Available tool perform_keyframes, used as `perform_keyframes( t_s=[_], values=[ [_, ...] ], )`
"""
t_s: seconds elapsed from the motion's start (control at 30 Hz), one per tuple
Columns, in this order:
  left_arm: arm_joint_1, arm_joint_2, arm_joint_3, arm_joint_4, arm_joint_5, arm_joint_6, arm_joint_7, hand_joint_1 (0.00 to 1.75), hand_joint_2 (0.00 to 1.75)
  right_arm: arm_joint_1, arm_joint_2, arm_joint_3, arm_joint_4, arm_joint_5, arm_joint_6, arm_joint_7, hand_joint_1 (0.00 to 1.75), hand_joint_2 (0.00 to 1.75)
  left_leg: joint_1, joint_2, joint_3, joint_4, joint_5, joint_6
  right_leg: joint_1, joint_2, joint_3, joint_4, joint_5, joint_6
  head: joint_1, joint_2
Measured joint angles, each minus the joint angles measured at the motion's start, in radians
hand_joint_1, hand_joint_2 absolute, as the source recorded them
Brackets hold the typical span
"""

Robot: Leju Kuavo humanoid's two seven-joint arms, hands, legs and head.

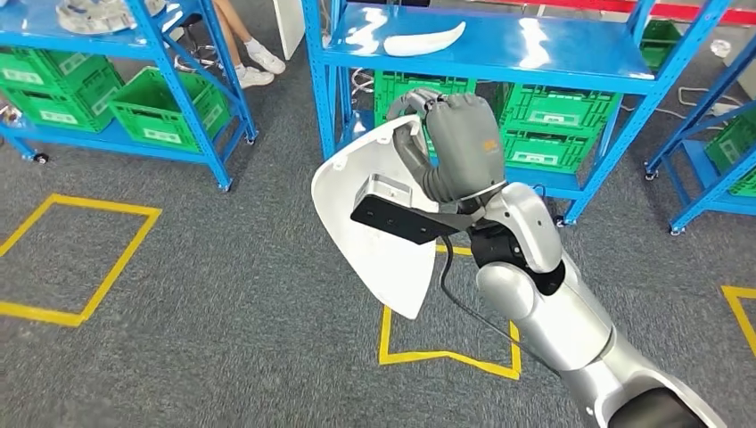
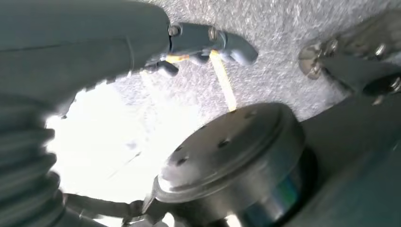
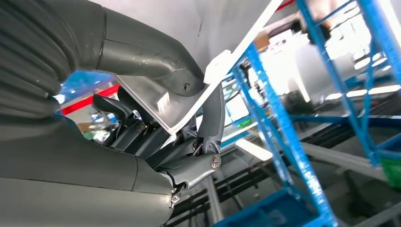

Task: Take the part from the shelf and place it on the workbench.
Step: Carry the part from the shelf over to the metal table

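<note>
No readable writing; small orange mark on right hand (image 1: 456, 147), illegible. Fingers wrapped over top edge of white part (image 1: 379, 227), gripping it, held up in air before blue shelf (image 1: 486, 49). Left hand (image 2: 208, 40) hanging over floor, fingers curled, state unclear.

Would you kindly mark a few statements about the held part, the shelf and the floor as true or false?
1. The right hand holds a white part. True.
2. The white part rests on the blue shelf. False: it is held up above the grey floor.
3. Green crates sit under the shelf's top board. True.
4. The floor markings are red. False: they are yellow.
</note>
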Motion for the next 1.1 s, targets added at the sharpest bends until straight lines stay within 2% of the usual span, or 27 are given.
perform_keyframes(
  t_s=[0.03,0.07,0.1,0.13,0.17,0.23,0.27,0.3,0.37,0.4,0.43,0.47,0.53,0.57,0.6,0.63,0.67,0.7,0.77,0.8,0.83,0.9,0.93,1.0,1.03,1.07,1.1],
  values=[
    [-0.002,-0.001,0.0,0.0,-0.001,0.0,0.0,0.0,1.75,0.003,0.0,0.0,0.0,0.003,0.001,0.003,1.75,1.75,0.0,-0.011,-0.004,0.001,0.003,0.003,0.0,0.02,-0.031,0.069,-0.034,0.001,0.0,0.0],
    [-0.003,-0.002,0.0,0.0,-0.002,0.0,0.0,0.0,1.75,0.008,0.0,0.0,0.0,0.007,0.002,0.007,1.75,1.75,0.0,-0.024,-0.009,0.002,0.005,0.005,0.0,0.03,-0.056,0.127,-0.056,0.001,0.0,0.0],
    [-0.002,-0.003,0.0,0.0,-0.003,0.0,0.0,0.0,1.75,0.013,0.0,0.0,-0.001,0.011,0.002,0.011,1.75,1.75,0.0,-0.037,-0.012,0.005,0.007,0.004,0.0,0.035,-0.07,0.158,-0.061,0.001,0.0,0.0],
    [-0.002,-0.004,0.0,0.0,-0.004,0.0,0.001,0.0,1.75,0.017,0.0,0.0,-0.001,0.016,0.004,0.013,1.75,1.75,0.0,-0.052,-0.016,0.008,0.008,0.003,-0.001,0.038,-0.064,0.148,-0.045,0.001,0.0,0.0],
    [-0.001,-0.005,0.0,0.0,-0.004,0.0,0.001,0.0,1.75,0.019,0.0,0.0,-0.003,0.02,0.005,0.014,1.75,1.75,0.0,-0.067,-0.018,0.013,0.009,0.002,-0.003,0.043,-0.039,0.1,-0.014,0.0,0.0,0.0],
    [-0.001,-0.008,0.0,0.0,-0.004,0.0,0.001,0.0,1.75,0.019,0.0,0.0,-0.008,0.028,0.009,0.015,1.75,1.75,0.001,-0.094,-0.027,0.024,0.008,-0.005,-0.008,0.082,0.027,-0.034,0.039,-0.002,0.0,0.0],
    [-0.003,-0.008,0.0,0.0,-0.005,0.0,0.001,0.0,1.75,0.02,0.001,0.0,-0.011,0.031,0.012,0.016,1.75,1.75,0.001,-0.105,-0.032,0.028,0.009,-0.011,-0.01,0.1,0.048,-0.078,0.05,-0.003,0.0,0.0],
    [-0.004,-0.008,0.0,0.0,-0.005,0.0,0.001,0.0,1.75,0.021,0.001,0.0,-0.013,0.035,0.014,0.016,1.75,1.75,0.002,-0.116,-0.038,0.029,0.011,-0.018,-0.009,0.112,0.056,-0.099,0.05,-0.006,0.0,0.0],
    [-0.002,-0.008,0.0,0.0,-0.005,0.0,0.002,0.0,1.75,0.022,0.002,0.0,-0.016,0.039,0.017,0.017,1.75,1.75,0.006,-0.138,-0.047,0.024,0.019,-0.035,-0.006,0.1,0.056,-0.104,0.052,-0.016,0.0,0.0],
    [0.001,-0.008,0.0,0.0,-0.005,0.0,0.002,0.0,1.75,0.022,0.004,0.0,-0.017,0.042,0.017,0.018,1.75,1.75,0.007,-0.139,-0.05,0.023,0.02,-0.041,-0.007,0.088,0.058,-0.108,0.056,-0.023,0.0,0.0],
    [0.002,-0.009,0.0,0.0,-0.005,0.0,0.002,0.0,1.75,0.022,0.006,0.0,-0.019,0.044,0.018,0.019,1.75,1.75,0.006,-0.12,-0.056,0.033,0.014,-0.046,-0.008,0.076,0.06,-0.113,0.059,-0.03,-0.003,0.0],
    [0.002,-0.01,0.0,0.0,-0.005,0.0,0.003,0.0,1.75,0.021,0.009,0.0,-0.021,0.046,0.018,0.019,1.75,1.75,0.004,-0.09,-0.07,0.059,-0.002,-0.051,-0.01,0.063,0.063,-0.118,0.063,-0.036,-0.007,0.0],
    [-0.001,-0.014,0.0,0.001,-0.005,0.0,0.003,0.0,1.75,0.024,0.011,-0.001,-0.025,0.05,0.019,0.02,1.75,1.75,0.003,-0.027,-0.121,0.17,-0.06,-0.058,-0.007,0.035,0.064,-0.121,0.064,-0.044,-0.013,0.0],
    [-0.002,-0.013,0.0,0.0,-0.005,0.0,0.003,0.0,1.75,0.027,0.011,-0.001,-0.025,0.052,0.02,0.021,1.75,1.75,0.005,-0.015,-0.151,0.236,-0.089,-0.062,-0.005,0.02,0.064,-0.121,0.063,-0.046,-0.013,0.0],
    [-0.003,-0.013,0.0,0.0,-0.005,0.0,0.003,0.0,1.75,0.031,0.011,-0.001,-0.025,0.052,0.02,0.022,1.75,1.75,0.007,-0.012,-0.173,0.287,-0.106,-0.065,-0.005,0.005,0.064,-0.121,0.062,-0.047,-0.013,0.0],
    [-0.003,-0.013,0.0,0.0,-0.005,0.0,0.003,0.0,1.75,0.035,0.011,-0.002,-0.025,0.053,0.02,0.022,1.75,1.75,0.009,-0.01,-0.18,0.307,-0.107,-0.066,-0.004,-0.009,0.063,-0.121,0.062,-0.047,-0.013,0.0],
    [-0.003,-0.013,0.0,0.0,-0.005,0.0,0.003,0.0,1.75,0.037,0.011,-0.002,-0.025,0.054,0.02,0.022,1.75,1.75,0.01,-0.006,-0.165,0.286,-0.089,-0.067,-0.004,-0.022,0.063,-0.12,0.061,-0.046,-0.013,0.0],
    [-0.002,-0.013,0.0,0.0,-0.005,0.0,0.003,0.0,1.75,0.038,0.011,-0.002,-0.026,0.054,0.021,0.022,1.75,1.75,0.011,0.004,-0.132,0.229,-0.059,-0.067,-0.005,-0.034,0.064,-0.12,0.06,-0.044,-0.013,0.0],
    [-0.002,-0.013,0.0,0.0,-0.005,0.0,0.004,0.0,1.75,0.037,0.011,-0.002,-0.031,0.057,0.02,0.021,1.75,1.75,0.009,0.048,-0.054,0.09,-0.012,-0.062,0.0,-0.054,0.066,-0.116,0.056,-0.036,-0.014,0.0],
    [-0.002,-0.013,0.0,0.0,-0.006,0.0,0.004,0.0,1.75,0.037,0.011,-0.003,-0.034,0.059,0.02,0.021,1.75,1.75,0.006,0.065,-0.032,0.046,-0.003,-0.055,0.002,-0.063,0.066,-0.115,0.055,-0.03,-0.013,0.0],
    [-0.002,-0.013,0.0,0.0,-0.006,0.0,0.004,0.0,1.75,0.037,0.011,-0.003,-0.036,0.06,0.019,0.02,1.75,1.75,0.002,0.072,-0.025,0.026,-0.003,-0.047,0.005,-0.072,0.066,-0.114,0.053,-0.024,-0.012,0.0],
    [0.0,-0.013,0.0,0.0,-0.006,0.0,0.004,0.0,1.75,0.036,0.011,-0.004,-0.039,0.063,0.018,0.017,1.75,1.75,-0.001,0.05,-0.029,0.023,-0.001,-0.031,0.006,-0.091,0.067,-0.116,0.052,-0.012,-0.009,0.0],
    [0.001,-0.013,0.0,0.0,-0.006,0.0,0.004,0.0,1.75,0.036,0.01,-0.004,-0.039,0.063,0.018,0.015,1.75,1.75,0.0,0.038,-0.03,0.021,0.002,-0.025,0.004,-0.078,0.067,-0.111,0.046,-0.005,-0.008,0.0],
    [0.002,-0.013,0.0,0.0,-0.006,0.0,0.003,0.0,1.75,0.034,0.009,-0.005,-0.04,0.061,0.017,0.009,1.75,1.75,0.003,0.014,-0.031,0.018,0.009,-0.013,-0.001,-0.02,0.041,-0.049,0.005,0.003,-0.006,0.0],
    [0.0,-0.013,0.0,0.0,-0.006,0.0,0.002,0.0,1.75,0.034,0.007,-0.005,-0.04,0.058,0.017,0.006,1.75,1.75,0.004,0.003,-0.033,0.018,0.011,-0.009,-0.002,0.012,0.013,0.012,-0.027,0.004,-0.004,0.0],
    [-0.001,-0.012,0.0,0.0,-0.006,0.0,0.001,0.0,1.75,0.035,0.005,-0.005,-0.04,0.055,0.016,0.002,1.75,1.75,0.003,-0.01,-0.035,0.018,0.012,-0.006,-0.001,0.028,-0.023,0.084,-0.059,0.003,-0.003,0.0],
    [-0.003,-0.013,0.0,0.0,-0.005,0.0,0.0,0.0,1.75,0.036,0.002,-0.005,-0.04,0.052,0.016,0.0,1.75,1.75,0.002,-0.024,-0.036,0.019,0.013,-0.005,0.0,0.034,-0.055,0.145,-0.079,0.002,-0.003,0.0]
  ],
)
